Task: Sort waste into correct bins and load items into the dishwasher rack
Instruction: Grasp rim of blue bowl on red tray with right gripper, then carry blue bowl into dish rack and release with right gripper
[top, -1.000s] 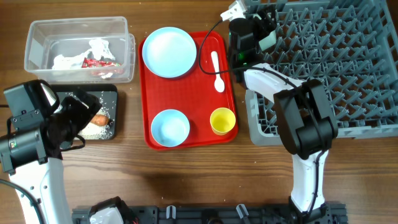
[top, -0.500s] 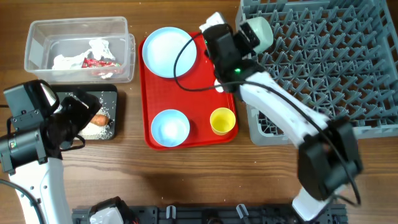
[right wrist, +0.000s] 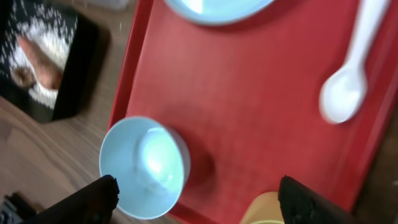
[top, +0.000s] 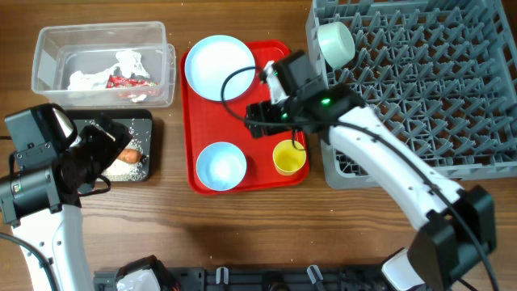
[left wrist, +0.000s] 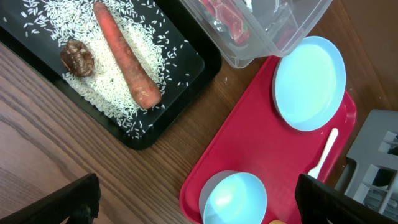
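A pale blue plate (top: 220,67), one pale blue bowl (top: 221,165) and a yellow cup (top: 289,157) sit on the red tray (top: 242,190). The other bowl (top: 335,42) lies in the far-left corner of the grey rack (top: 428,89). My right gripper (top: 258,120) hovers open and empty over the tray's middle. Its wrist view (right wrist: 199,205) shows the bowl (right wrist: 144,167), cup (right wrist: 267,211) and white spoon (right wrist: 348,87). My left gripper (top: 93,153) is open by the black tray (top: 145,125). Its wrist view (left wrist: 202,202) shows the carrot (left wrist: 127,62), brown lump (left wrist: 78,58) and rice.
The clear tub (top: 101,36) at the far left holds crumpled white paper (top: 125,61) and a red wrapper (top: 129,81). The rack fills the right side of the table. Bare wood lies along the front edge.
My right arm has swung left from the rack's corner to over the red tray, leaving a bowl in the rack. The left arm has not moved.
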`<state>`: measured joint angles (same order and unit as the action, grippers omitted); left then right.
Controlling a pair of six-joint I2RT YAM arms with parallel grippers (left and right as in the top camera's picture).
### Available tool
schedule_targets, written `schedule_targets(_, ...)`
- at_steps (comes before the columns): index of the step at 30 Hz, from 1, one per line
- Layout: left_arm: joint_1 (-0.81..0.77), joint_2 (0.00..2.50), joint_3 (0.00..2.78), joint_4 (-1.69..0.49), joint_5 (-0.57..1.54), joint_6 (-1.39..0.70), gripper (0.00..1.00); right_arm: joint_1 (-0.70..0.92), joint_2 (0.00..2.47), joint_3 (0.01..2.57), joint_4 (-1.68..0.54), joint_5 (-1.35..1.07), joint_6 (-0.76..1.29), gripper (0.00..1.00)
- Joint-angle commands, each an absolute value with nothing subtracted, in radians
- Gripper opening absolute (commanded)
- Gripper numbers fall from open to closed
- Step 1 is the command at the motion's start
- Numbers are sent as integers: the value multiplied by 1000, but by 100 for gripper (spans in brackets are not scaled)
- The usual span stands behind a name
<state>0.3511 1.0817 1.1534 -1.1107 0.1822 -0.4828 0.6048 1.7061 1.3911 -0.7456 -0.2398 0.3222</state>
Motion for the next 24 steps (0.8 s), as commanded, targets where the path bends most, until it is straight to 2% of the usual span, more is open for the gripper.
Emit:
schedule_targets(1, 357, 1083, 1165, -1109, 190, -467, 100, 726, 1795, 1370, -737, -151, 405, 83)
schedule_targets(3, 357, 1083, 1165, -1108, 190, -467, 100, 779, 1864, 1370, -712, -127, 435, 82)
schedule_targets(4, 357, 1083, 1165, -1108, 190, -467, 100, 792, 1901, 1370, -693, -129, 457, 78)
schedule_targets(5, 357, 1083, 1165, -1108, 190, -467, 100, 797, 1927, 1370, -681, -130, 472, 74)
schedule_targets(6, 357, 1083, 1165, -1109, 190, -467, 100, 799, 1961, 1370, -671, -130, 492, 64)
schedule_targets(7, 357, 1083, 1165, -1108, 190, -467, 100, 799, 1989, 1370, -670, -126, 516, 58)
schedule_targets(9, 357, 1083, 1165, -1108, 190, -467, 100, 797, 2003, 1370, -670, -118, 531, 50)
schedule_targets(11, 357, 1083, 1165, -1108, 190, -467, 100, 797, 2003, 1370, -670, -90, 557, 37)
schedule_targets(12, 357, 1083, 1165, -1109, 190, -467, 100, 797, 2004, 1370, -672, -89, 558, 18)
schedule_targets(13, 357, 1083, 1165, -1108, 190, -467, 100, 797, 2003, 1370, -673, -89, 560, 5)
schedule_targets(17, 357, 1083, 1165, -1109, 190, -467, 100, 796, 1995, 1377, -670, -85, 578, 4)
schedule_targets(24, 357, 1083, 1165, -1108, 190, -467, 100, 667, 1729, 1397, -755, 15, 471, 4)
